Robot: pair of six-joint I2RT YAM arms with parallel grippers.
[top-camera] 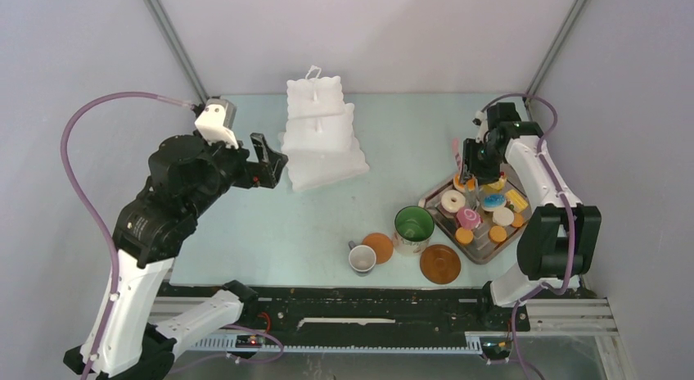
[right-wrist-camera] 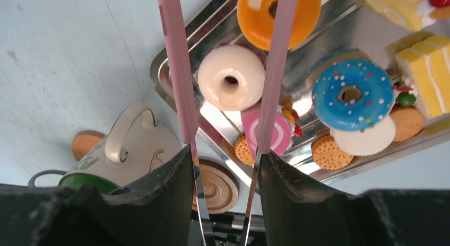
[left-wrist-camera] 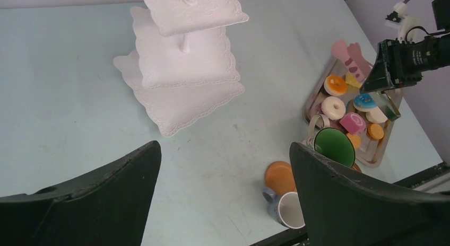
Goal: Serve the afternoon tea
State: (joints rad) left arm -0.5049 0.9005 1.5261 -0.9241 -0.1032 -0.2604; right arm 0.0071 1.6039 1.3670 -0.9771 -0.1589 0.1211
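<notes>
Pale blue-green tabletop [top-camera: 245,232] fills the scene, closed in by plain grey walls. At the far middle stands the white three-tier scalloped stand [top-camera: 322,134], upright, with nothing visible on its tiers. Just left of it hangs the left gripper [left-wrist-camera: 224,150], its dark jaws spread wide with nothing between them.

On the right side lies the grey rectangular metal tray [right-wrist-camera: 211,23], and the toy pastries are all on it: an orange iced doughnut [right-wrist-camera: 252,20] at the far end, a white doughnut [right-wrist-camera: 215,71] beside it, a pink swirl cake [right-wrist-camera: 278,134], a blue sprinkled doughnut [right-wrist-camera: 371,95], yellow cake wedges [right-wrist-camera: 430,71] and several small orange biscuit rounds.

Over the tray's far end hovers the right gripper [right-wrist-camera: 225,172], clenched on the thin pink tongs [right-wrist-camera: 178,71]. The two arms reach out past the white doughnut towards the orange one (their tips run out of the wrist view, so contact cannot be told).

Left of the tray, touching or nearly touching it, sits the green-lined mug [top-camera: 413,226]. Nearer still are the brown saucer [top-camera: 440,264], a smaller orange disc [top-camera: 378,246] and the white cup [top-camera: 362,258] just beside that disc.
</notes>
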